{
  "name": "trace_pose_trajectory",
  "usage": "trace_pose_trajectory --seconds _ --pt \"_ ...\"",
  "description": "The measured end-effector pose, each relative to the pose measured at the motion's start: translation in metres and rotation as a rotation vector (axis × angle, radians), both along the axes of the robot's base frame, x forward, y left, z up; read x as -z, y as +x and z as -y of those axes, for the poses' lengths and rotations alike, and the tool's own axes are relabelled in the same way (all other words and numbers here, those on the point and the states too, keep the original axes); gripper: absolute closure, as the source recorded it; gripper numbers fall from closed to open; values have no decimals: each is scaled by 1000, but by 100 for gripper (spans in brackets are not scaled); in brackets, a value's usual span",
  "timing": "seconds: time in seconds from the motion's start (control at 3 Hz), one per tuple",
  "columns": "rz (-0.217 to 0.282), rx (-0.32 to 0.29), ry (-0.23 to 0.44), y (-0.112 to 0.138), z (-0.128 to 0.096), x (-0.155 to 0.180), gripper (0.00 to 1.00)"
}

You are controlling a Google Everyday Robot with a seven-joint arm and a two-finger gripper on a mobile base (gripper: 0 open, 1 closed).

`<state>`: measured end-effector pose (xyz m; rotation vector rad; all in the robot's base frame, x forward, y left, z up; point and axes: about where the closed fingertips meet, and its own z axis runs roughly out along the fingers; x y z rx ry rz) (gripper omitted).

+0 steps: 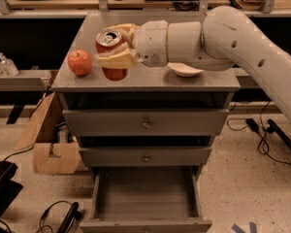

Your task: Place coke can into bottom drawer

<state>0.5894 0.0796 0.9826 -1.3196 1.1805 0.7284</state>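
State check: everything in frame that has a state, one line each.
claw: shut on the coke can, over the cabinet top's front left
coke can: upright, gripped, not yet in the drawer
bottom drawer: pulled open, nothing visible inside
middle drawer: shut
top drawer: shut
apple: resting on the cabinet top, left of the can
bowl: upright on the cabinet top, partly hidden by the arm

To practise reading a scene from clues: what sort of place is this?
Probably a robotics lab or workshop: workbenches behind, loose cables and a cardboard box on the floor. The gripper holds the can over the cabinet's top.
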Motion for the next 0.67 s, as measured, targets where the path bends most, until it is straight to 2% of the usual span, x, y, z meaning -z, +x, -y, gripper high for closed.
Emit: trace_pose_trajectory --seconds 0.33,0.67 --pt "0 0 0 0 0 0 100" --pt "-25 2 10 -11 -2 26 100"
